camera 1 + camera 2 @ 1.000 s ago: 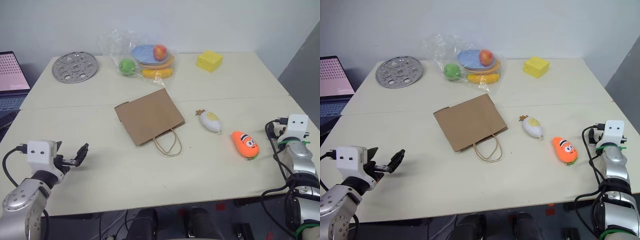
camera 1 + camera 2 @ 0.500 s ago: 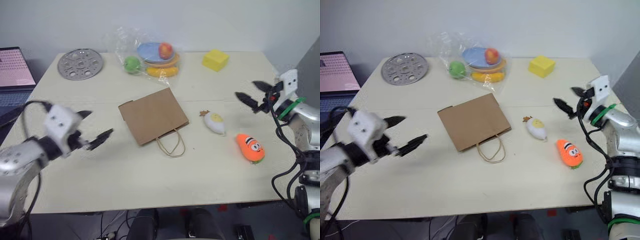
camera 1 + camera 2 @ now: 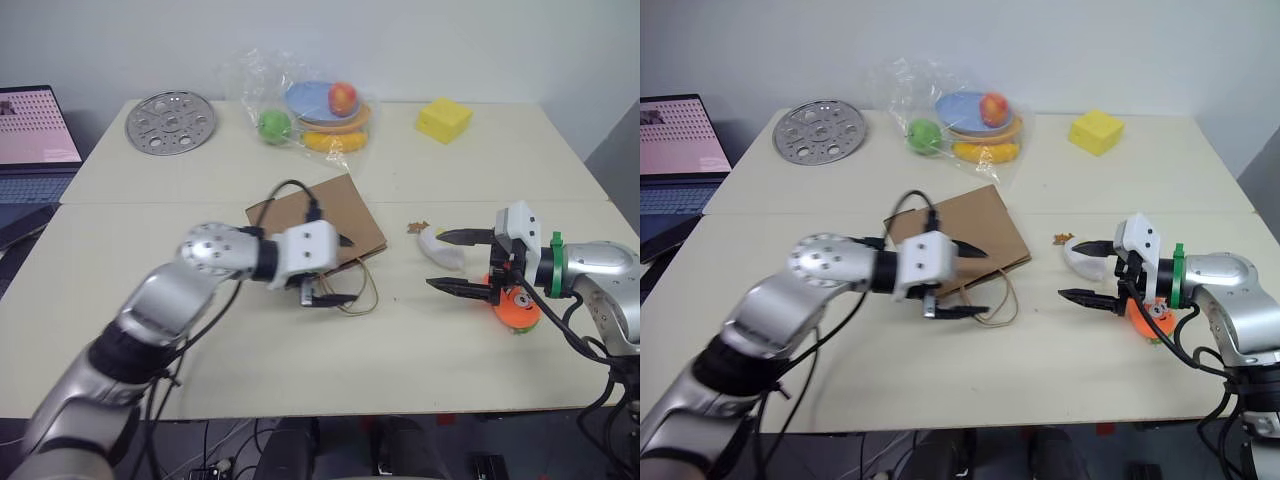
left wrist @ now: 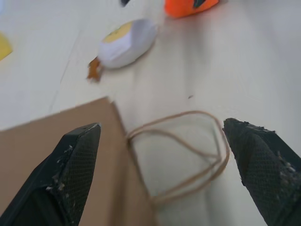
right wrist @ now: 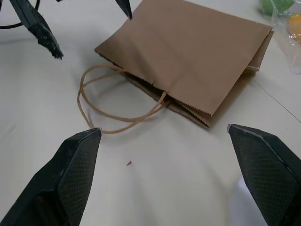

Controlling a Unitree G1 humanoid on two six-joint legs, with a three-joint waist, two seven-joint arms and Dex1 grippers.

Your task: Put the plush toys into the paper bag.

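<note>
Table: cream top [image 3: 250, 380], a seam running across it, pale wall behind.
Back edge: perforated metal disc [image 3: 171, 122]; toy fruit in a clear plastic wrap [image 3: 315, 112]; yellow block [image 3: 444, 119].
Room, my left: laptop [image 3: 30, 135] with a pink screen on a neighbouring surface.
Paper bag: brown bag [image 3: 345, 208] lying flat mid-table, twine handles [image 4: 188, 155] looped toward me.
Plush toys: white egg toy [image 3: 438, 250] just right of the bag; orange carrot toy [image 3: 520, 305] beside it, nearer my right arm. Neither is in the bag.
Left gripper: mine [image 3: 335, 270], fingers spread wide, nothing held, over the bag's handle end.
Right gripper: mine [image 3: 450, 262], fingers spread wide, nothing held, one finger by the egg toy, pointing toward the bag.
Change: a second ago both arms sat low at the table's near corners; both have swung inward over the middle. Toys and bag have not moved on the table.
</note>
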